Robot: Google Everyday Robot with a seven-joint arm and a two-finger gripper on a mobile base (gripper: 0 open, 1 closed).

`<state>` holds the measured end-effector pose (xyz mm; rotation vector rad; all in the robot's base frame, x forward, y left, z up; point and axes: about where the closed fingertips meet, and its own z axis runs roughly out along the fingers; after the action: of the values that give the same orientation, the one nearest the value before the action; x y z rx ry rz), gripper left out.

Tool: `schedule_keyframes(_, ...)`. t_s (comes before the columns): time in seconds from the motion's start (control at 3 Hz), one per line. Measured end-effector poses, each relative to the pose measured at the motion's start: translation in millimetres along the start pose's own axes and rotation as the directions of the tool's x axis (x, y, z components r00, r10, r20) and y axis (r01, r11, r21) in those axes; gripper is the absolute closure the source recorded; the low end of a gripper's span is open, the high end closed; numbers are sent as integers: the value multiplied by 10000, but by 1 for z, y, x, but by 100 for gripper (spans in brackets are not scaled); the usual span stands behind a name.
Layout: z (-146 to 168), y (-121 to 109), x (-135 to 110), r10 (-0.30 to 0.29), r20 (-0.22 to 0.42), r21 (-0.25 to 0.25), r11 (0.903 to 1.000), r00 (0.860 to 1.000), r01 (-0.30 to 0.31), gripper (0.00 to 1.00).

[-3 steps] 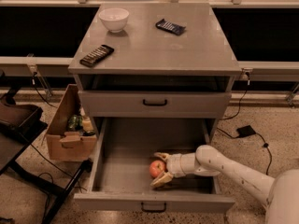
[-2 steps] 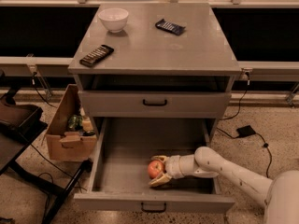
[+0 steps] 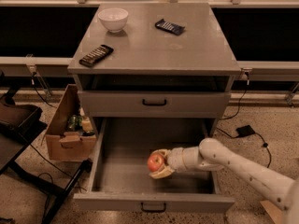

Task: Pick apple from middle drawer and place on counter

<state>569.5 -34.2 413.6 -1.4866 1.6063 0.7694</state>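
Observation:
The apple (image 3: 155, 162) is red-orange and sits between the fingers of my gripper (image 3: 157, 164), inside the open middle drawer (image 3: 121, 181). The gripper reaches in from the right on a white arm and is shut on the apple, one finger above it and one below. The apple is held a little above the drawer's grey floor, near its middle. The counter (image 3: 154, 45) is the flat grey top of the cabinet, above and behind the drawer.
On the counter stand a white bowl (image 3: 113, 18), a dark flat packet (image 3: 170, 26) and a black bar-shaped object (image 3: 96, 55). A closed drawer front (image 3: 154, 102) is above the open one. A cardboard box (image 3: 70, 127) sits on the floor at left.
The gripper with the apple has shifted slightly left and up inside the drawer. Nothing else has moved.

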Motion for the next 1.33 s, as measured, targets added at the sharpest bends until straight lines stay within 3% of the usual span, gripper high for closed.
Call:
schedule_keyframes(0.33, -65, -1, -79, -433, 39, -177, 9989, 9991, 434, 100)
schedule_keyframes(0.67, -127, -10, -142, -520, 135, -339, 9980, 9986, 524, 100)
schedule_keyframes(1.0, -184, -29, -192, -301, 410, -450, 9985, 9987, 320, 100)
schedule_keyframes(1.33, -234, -64, -245, 202, 569, -380, 9991, 9982, -181, 100)
